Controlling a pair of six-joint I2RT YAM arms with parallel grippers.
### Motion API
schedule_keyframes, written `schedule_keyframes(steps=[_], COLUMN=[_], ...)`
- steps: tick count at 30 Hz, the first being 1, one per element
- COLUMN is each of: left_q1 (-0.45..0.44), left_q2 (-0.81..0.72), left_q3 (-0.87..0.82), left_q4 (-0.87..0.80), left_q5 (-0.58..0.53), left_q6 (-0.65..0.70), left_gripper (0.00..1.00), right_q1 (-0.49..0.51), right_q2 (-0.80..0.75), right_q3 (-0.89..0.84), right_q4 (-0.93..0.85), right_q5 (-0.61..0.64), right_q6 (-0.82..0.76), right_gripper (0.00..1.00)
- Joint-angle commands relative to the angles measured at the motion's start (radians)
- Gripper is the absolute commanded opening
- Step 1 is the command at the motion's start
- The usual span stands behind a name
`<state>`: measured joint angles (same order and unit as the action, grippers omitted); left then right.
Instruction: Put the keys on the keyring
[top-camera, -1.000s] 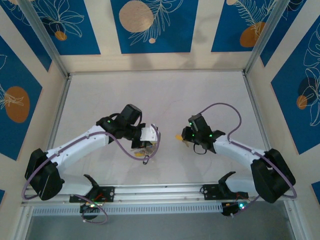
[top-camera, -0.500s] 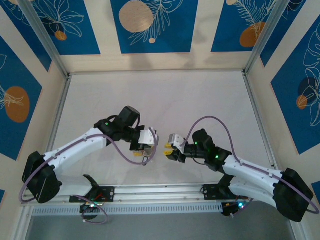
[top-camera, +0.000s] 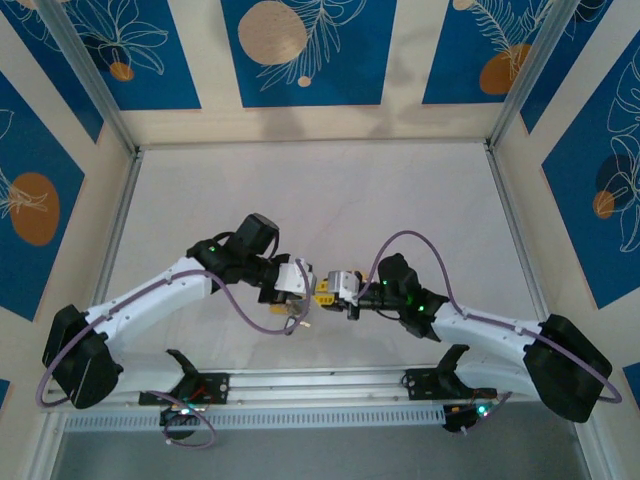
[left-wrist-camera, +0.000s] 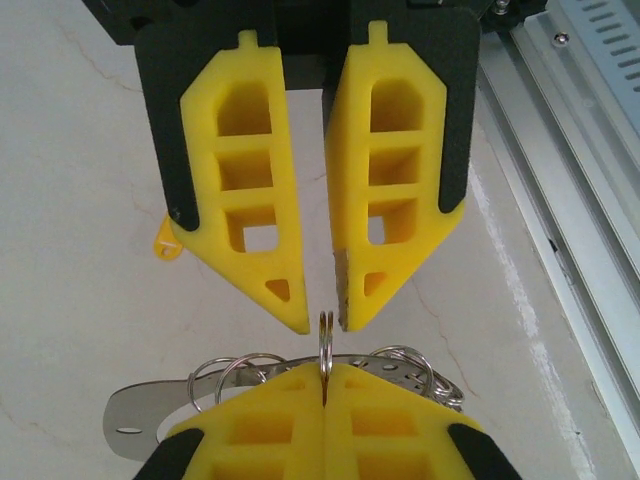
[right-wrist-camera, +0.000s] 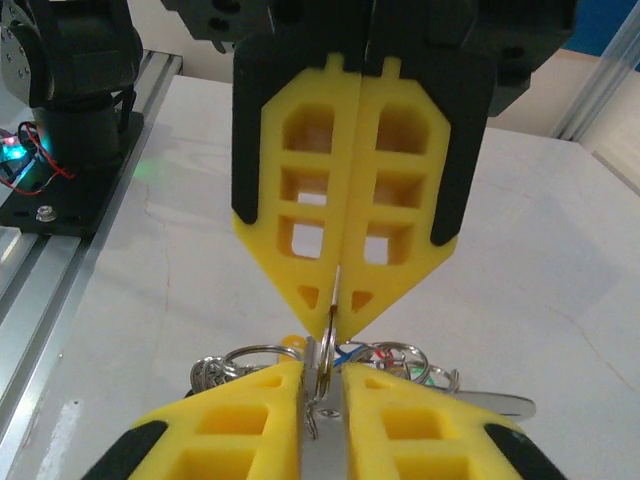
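While left hand (left-wrist-camera: 325, 372) pinches ring (left-wrist-camera: 325, 335) and right hand (left-wrist-camera: 322, 320) reaches for it: risk, blade misses ring gap, key slips loose.

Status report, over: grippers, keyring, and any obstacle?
Left gripper shut on keyring. Right gripper part open, reaching for keyring. No obstacle seen.

Fingers (left-wrist-camera: 250, 180): matt yellow plastic, you saw moulded open cells.
Keyring (left-wrist-camera: 325, 332): thin bright metal, polished.
Key (right-wrist-camera: 322, 450): flat silver metal, smooth, with a soft sheen.
Table (top-camera: 400, 190): matt off-white top, which showed you faint hairline veins.
Rail (left-wrist-camera: 560, 200): satin grey metal, ribbed.
Arm shells (top-camera: 150, 295): glossy white plastic.
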<state>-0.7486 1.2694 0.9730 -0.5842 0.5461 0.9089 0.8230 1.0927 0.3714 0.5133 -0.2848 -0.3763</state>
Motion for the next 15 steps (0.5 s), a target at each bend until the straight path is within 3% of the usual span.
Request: schedule_keyframes(steps=[1, 7, 15], left_q1=[-0.008, -0.004, -0.002], left_q2=[0.02, 0.014, -0.002], left_q3=[0.024, 0.015, 0.014], left_q4=[-0.022, -0.002, -0.004], left_q5=[0.017, 0.021, -0.006], left_q6=[0.007, -0.007, -0.002], left_gripper=[0.0, 0.0, 0.0], right_q1=[0.007, 0.005, 0.005], right_q2=[0.008, 0.043, 0.072], right_q3=[0.027, 0.037, 0.04], right_q4=[0.04, 0.044, 0.047], right_q5=[-0.001, 0.024, 0.01], right_q6=[-0.006, 0.014, 0.052], right_gripper=[0.17, 0.08, 0.2])
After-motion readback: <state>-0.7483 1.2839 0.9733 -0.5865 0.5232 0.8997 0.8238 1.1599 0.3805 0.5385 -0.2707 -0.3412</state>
